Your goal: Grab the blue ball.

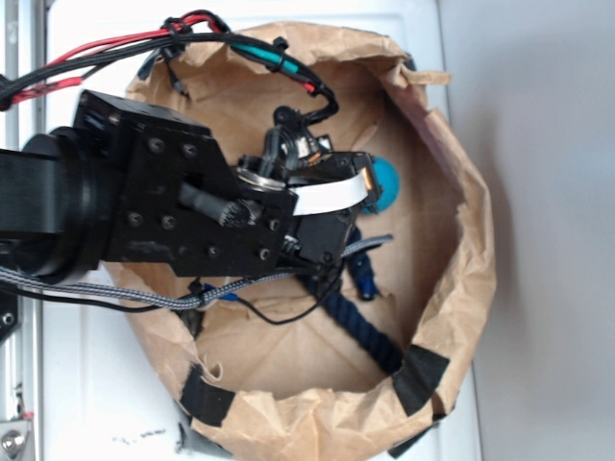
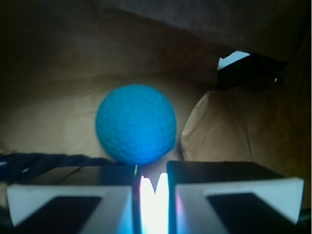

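Note:
The blue ball (image 2: 136, 124) is a small teal-blue round ball with a matte, dimpled surface. It rests on the brown paper floor just ahead of my gripper (image 2: 151, 168) and slightly to its left. The jaws stand close together with only a narrow bright gap, and nothing is between them. In the exterior view the blue ball (image 1: 388, 182) peeks out from behind the black gripper (image 1: 357, 206), which reaches into the bag from the left. Part of the ball is hidden by the gripper.
A rolled-down brown paper bag (image 1: 467, 250) with black tape patches walls in the workspace. A dark navy braided rope (image 1: 363, 322) lies on the bag floor below the gripper; the rope (image 2: 44, 161) shows at the wrist view's left. Cables (image 1: 115, 48) trail over the arm.

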You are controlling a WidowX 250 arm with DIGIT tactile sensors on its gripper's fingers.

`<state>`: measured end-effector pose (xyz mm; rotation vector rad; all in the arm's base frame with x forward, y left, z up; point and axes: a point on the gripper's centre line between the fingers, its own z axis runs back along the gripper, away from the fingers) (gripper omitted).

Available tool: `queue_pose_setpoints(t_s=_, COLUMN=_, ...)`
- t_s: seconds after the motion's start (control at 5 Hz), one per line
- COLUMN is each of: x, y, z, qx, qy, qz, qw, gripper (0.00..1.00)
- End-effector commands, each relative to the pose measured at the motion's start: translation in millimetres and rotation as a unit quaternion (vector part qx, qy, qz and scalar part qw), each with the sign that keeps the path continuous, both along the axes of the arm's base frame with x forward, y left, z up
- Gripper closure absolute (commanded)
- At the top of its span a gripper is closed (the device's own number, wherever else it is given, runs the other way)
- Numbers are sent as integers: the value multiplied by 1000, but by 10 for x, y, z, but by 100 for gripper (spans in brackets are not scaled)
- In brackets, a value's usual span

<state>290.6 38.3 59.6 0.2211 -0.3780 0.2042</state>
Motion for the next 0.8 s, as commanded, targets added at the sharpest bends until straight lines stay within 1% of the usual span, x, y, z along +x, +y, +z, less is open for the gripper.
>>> queue_pose_setpoints(t_s=0.0, x=208, y=110, z=436, qx=-34, qy=-13, qz=30, qw=999, gripper=0)
queue_pose_setpoints(t_s=0.2, x=271, y=119, z=439, qx=-40, qy=-11, qz=34, qw=999, gripper=0)
queue_pose_setpoints(t_s=0.4, x=336, y=109, z=464, qx=-51, qy=-6, qz=42, qw=998, gripper=0)
queue_pose_setpoints(t_s=0.6, x=379, y=74, z=407, qx=-48, qy=-7, qz=43, qw=998, gripper=0)
